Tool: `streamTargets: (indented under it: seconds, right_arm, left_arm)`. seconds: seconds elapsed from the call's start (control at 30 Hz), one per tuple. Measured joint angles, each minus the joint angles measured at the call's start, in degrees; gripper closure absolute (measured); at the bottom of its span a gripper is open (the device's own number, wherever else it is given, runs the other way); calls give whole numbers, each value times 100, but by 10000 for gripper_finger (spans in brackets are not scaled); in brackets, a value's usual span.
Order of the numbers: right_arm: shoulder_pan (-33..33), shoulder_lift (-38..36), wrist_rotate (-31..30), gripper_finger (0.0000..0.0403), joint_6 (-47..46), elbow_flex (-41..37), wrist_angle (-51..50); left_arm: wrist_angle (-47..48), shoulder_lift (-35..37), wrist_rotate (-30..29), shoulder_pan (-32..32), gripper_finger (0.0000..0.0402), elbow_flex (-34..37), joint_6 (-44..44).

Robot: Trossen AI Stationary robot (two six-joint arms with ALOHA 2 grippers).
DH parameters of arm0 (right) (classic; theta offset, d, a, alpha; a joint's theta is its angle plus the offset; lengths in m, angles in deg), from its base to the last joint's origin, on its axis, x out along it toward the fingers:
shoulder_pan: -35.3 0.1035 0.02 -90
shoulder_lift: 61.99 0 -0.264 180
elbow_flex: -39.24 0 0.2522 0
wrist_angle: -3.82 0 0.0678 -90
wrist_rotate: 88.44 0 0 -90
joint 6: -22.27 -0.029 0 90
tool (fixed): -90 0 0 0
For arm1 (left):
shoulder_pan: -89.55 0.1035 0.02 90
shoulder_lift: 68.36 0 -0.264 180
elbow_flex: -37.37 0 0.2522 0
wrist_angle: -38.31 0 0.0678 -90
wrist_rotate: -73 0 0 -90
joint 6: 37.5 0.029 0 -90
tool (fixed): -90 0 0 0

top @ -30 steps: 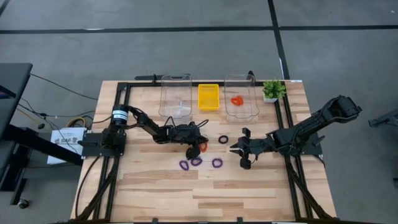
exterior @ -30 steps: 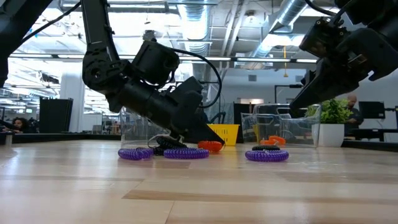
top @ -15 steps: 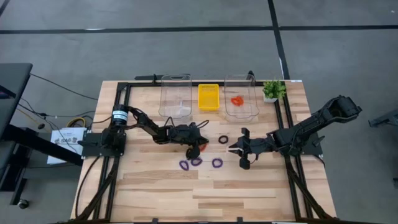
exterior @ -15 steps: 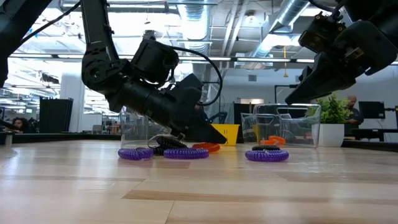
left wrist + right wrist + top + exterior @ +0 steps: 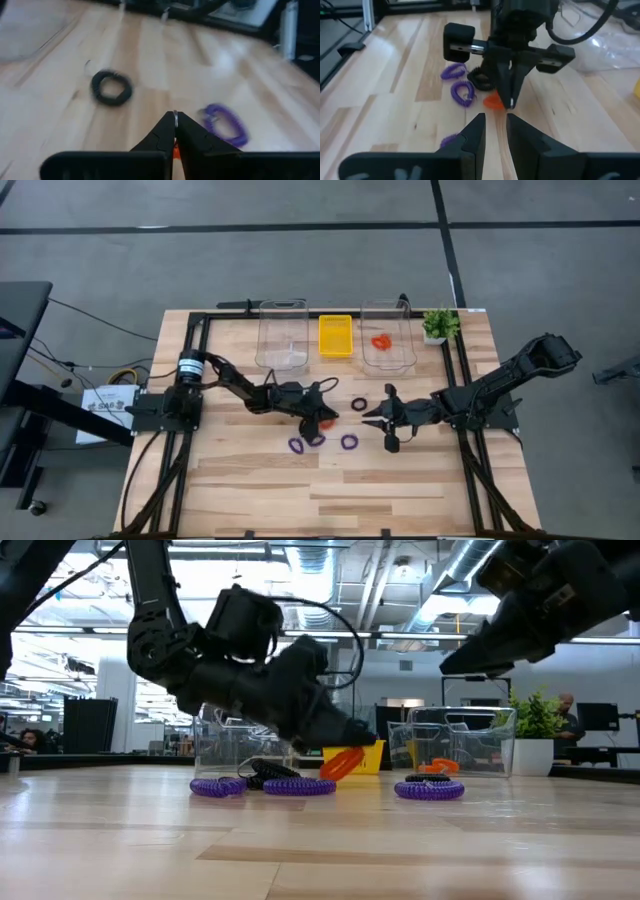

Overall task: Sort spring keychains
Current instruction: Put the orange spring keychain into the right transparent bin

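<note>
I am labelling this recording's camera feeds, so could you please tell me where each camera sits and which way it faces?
High view: above, looking straight down; both arms.
Low view: tabletop height, looking across into the room; left gripper holds an orange keychain.
Left wrist view: on the left arm, past its shut fingers to the table.
Right wrist view: on the right arm, past its right gripper, facing the left one.
Shared: the orange keychain, low and right wrist views.

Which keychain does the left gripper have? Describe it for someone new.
Mid-table, below the yellow tray, the left gripper is shut on the orange keychain. It hangs off the wood; the purple keychains beside it lie flat.
</note>
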Motion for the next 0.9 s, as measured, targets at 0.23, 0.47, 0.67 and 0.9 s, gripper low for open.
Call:
streamTargets:
  seconds: [0.23, 0.47, 0.67, 0.9]
  right_arm:
    - [-2, 0, 0, 333, 67, 0, 322]
    - [-41, 0, 0, 333, 942, 0, 1289]
    - [-330, 0, 4, 333, 1773, 0, 2078]
    - [-836, 0, 15, 333, 1918, 0, 2713]
  left_arm:
    - [238, 641, 281, -156, 387, 2, 255]
    - [762, 1481, 280, -333, 387, 2, 823]
    - [1316, 2290, 268, -276, 387, 2, 1587]
    - [2284, 2821, 259, -169, 387, 4, 1788]
